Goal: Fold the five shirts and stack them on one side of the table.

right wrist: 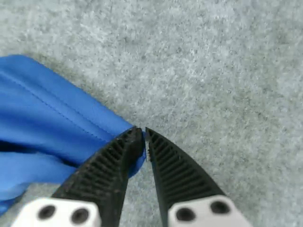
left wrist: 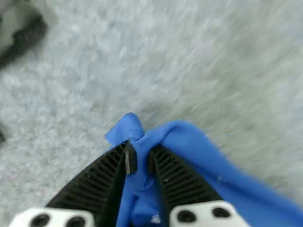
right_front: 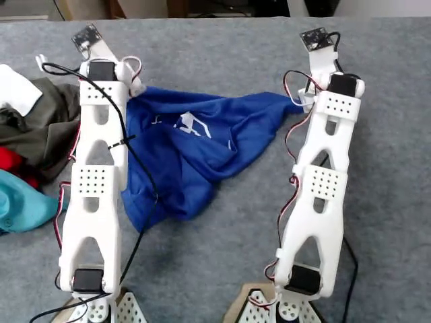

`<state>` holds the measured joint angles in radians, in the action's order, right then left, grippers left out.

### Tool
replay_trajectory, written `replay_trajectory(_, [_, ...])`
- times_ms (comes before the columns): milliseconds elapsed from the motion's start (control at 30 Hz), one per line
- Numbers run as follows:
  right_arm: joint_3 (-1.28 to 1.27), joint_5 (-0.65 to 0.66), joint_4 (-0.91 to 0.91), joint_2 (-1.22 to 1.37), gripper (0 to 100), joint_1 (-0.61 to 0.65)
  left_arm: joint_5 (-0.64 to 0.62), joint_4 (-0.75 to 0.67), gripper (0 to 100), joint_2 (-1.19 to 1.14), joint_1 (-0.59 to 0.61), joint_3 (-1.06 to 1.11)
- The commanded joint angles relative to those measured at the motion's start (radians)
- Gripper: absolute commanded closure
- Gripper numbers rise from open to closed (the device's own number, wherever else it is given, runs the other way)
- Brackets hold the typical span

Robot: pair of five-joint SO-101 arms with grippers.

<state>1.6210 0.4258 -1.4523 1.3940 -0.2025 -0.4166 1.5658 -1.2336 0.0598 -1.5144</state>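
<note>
A blue shirt [right_front: 195, 151] with a white print lies crumpled on the grey table between the two arms. At its far left corner my left gripper [right_front: 137, 87] is shut on a bunch of the cloth. The left wrist view shows the black fingers [left wrist: 106, 172] pinching blue fabric [left wrist: 189, 142], which pokes out past the tips of the gripper [left wrist: 139, 151]. My right gripper [right_front: 303, 103] is at the shirt's far right corner. In the right wrist view that gripper [right wrist: 143, 135] is shut on the hemmed edge of the blue shirt [right wrist: 52, 123].
A pile of other shirts sits at the table's left edge: white [right_front: 15, 91], olive [right_front: 47, 128], red [right_front: 10, 160] and teal [right_front: 23, 202]. Bare grey table [right_front: 390, 168] stretches to the right of the right arm and behind both grippers.
</note>
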Motion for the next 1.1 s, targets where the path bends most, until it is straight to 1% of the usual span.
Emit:
replay_trajectory(0, [0.045, 0.009, 0.018, -0.007, 99.5, 0.010, 0.032, 0.080, 83, 0.005, -0.002, -0.003])
replay_trajectory(100, [0.045, 0.009, 0.018, -0.005, 99.5, 0.010, 0.032, 0.175, 67, 0.008, 0.023, -0.020])
replay_trajectory(133, [0.045, 0.009, 0.018, -0.005, 99.5, 0.010, 0.032, 0.193, 64, 0.015, 0.034, -0.041])
replay_trajectory(167, [0.045, 0.009, 0.018, -0.005, 99.5, 0.010, 0.032, 0.195, 63, 0.022, 0.049, -0.057])
replay_trajectory(300, [0.045, 0.009, 0.018, -0.005, 99.5, 0.010, 0.034, 0.176, 63, 0.058, 0.098, -0.167])
replay_trajectory(367, [0.045, 0.009, 0.018, -0.004, 99.5, 0.010, 0.034, 0.109, 64, 0.067, 0.104, -0.147])
replay_trajectory(433, [0.045, 0.011, 0.018, -0.004, 99.5, 0.010, 0.034, 0.006, 68, 0.064, 0.114, -0.115])
replay_trajectory(567, [0.045, 0.011, 0.018, -0.004, 99.5, 0.010, 0.028, -0.253, 76, 0.022, 0.124, 0.003])
replay_trajectory(633, [0.045, 0.011, 0.018, -0.004, 99.5, 0.010, 0.031, -0.328, 80, 0.004, 0.109, 0.048])
replay_trajectory(733, [0.045, 0.011, 0.018, -0.004, 99.5, 0.010, 0.043, -0.331, 82, -0.007, 0.083, 0.083])
replay_trajectory(867, [0.045, 0.011, 0.018, -0.004, 99.5, 0.010, 0.097, -0.264, 82, -0.013, 0.072, 0.083])
replay_trajectory(967, [0.045, 0.011, 0.018, -0.004, 99.5, 0.010, 0.163, -0.203, 82, -0.015, 0.072, 0.089])
replay_trajectory(1067, [0.045, 0.011, 0.018, -0.004, 99.5, 0.010, 0.203, -0.169, 82, -0.015, 0.072, 0.089])
